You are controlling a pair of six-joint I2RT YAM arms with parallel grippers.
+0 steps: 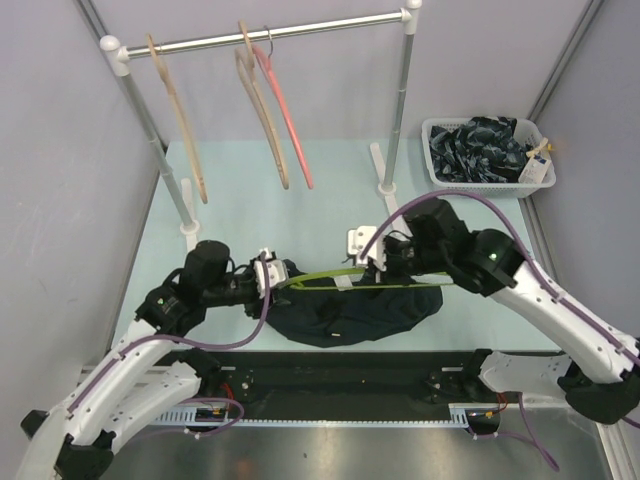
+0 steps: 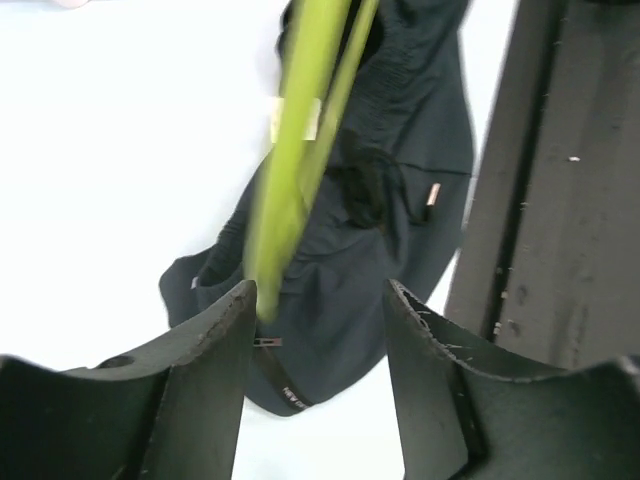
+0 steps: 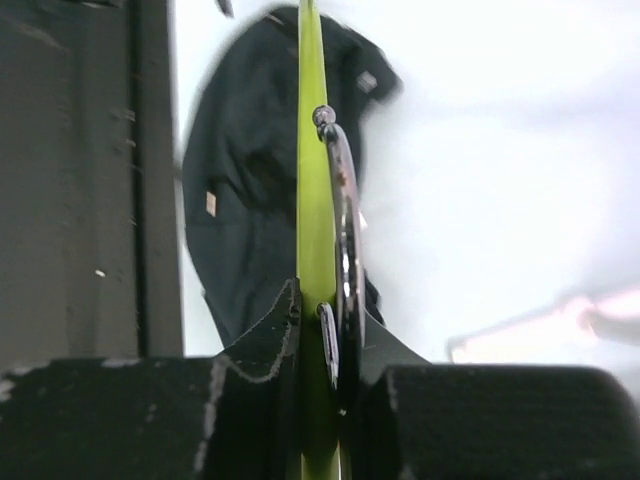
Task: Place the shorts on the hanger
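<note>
The dark navy shorts (image 1: 365, 312) lie crumpled on the table near its front edge, between the two arms. The lime-green hanger (image 1: 330, 274) is held well above them, its left end lower. My right gripper (image 1: 377, 256) is shut on the hanger (image 3: 314, 190) at its neck, with the metal hook (image 3: 343, 200) beside the finger; the gripper (image 3: 325, 300) hides the neck. My left gripper (image 1: 274, 274) is open around the hanger's left end. In the left wrist view the hanger (image 2: 290, 150) runs down to the left finger (image 2: 215, 330), with the shorts (image 2: 400, 200) beneath and the gripper (image 2: 320, 300) empty.
A clothes rail (image 1: 280, 32) stands at the back with beige wooden hangers (image 1: 180, 120) and a pink hanger (image 1: 288, 115). A white basket (image 1: 487, 152) of dark clothes sits at the back right. A black strip (image 1: 350, 375) runs along the near table edge.
</note>
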